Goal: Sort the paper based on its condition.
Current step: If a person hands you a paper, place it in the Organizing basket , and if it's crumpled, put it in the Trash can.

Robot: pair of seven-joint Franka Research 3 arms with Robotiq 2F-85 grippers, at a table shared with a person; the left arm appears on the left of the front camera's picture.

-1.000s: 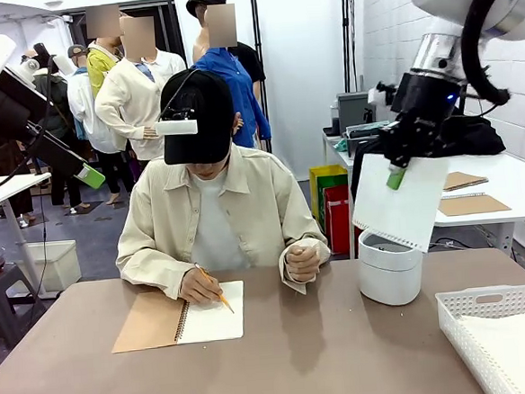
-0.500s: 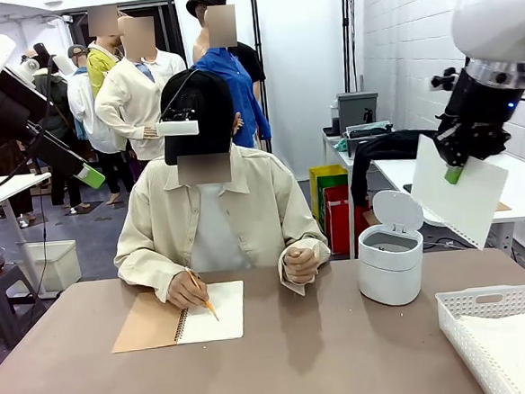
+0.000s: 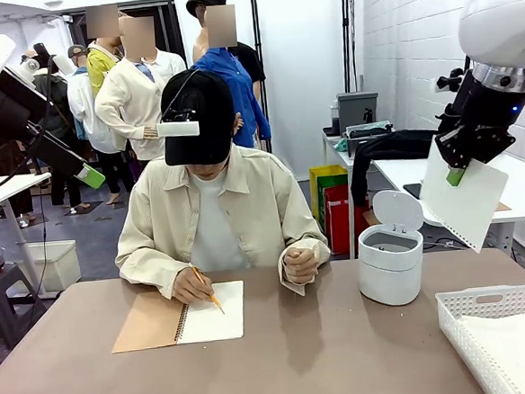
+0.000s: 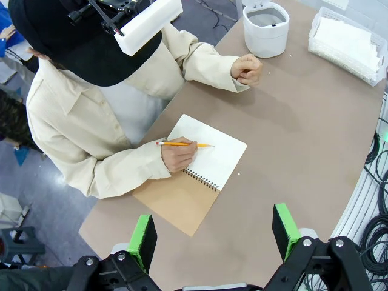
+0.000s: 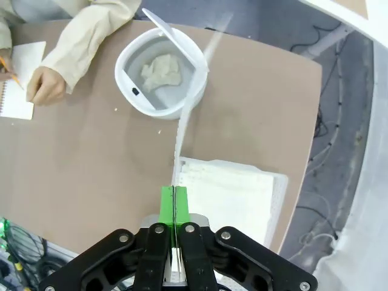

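Since a second ago the right gripper (image 3: 457, 176) has been swinging its sheet of paper (image 3: 466, 201) from above the white lidded bin (image 3: 391, 265) out to the right, and it is now hanging high over the near-right side of the table, roughly above the white lattice basket (image 3: 476, 344). That placement probably reflects the sort: the bin is holding a crumpled wad (image 5: 161, 71), while the basket is holding flat sheets (image 5: 225, 195), so this flat page seems bound for the basket. The right gripper's green pads (image 5: 174, 205) are pressing together on the sheet's top edge, letting it dangle edge-on. The left gripper (image 4: 213, 233) is waiting with its fingers wide apart and touching nothing, off to the left of the spiral notebook (image 4: 195, 171) where the person's hand (image 4: 177, 154) is pencilling.
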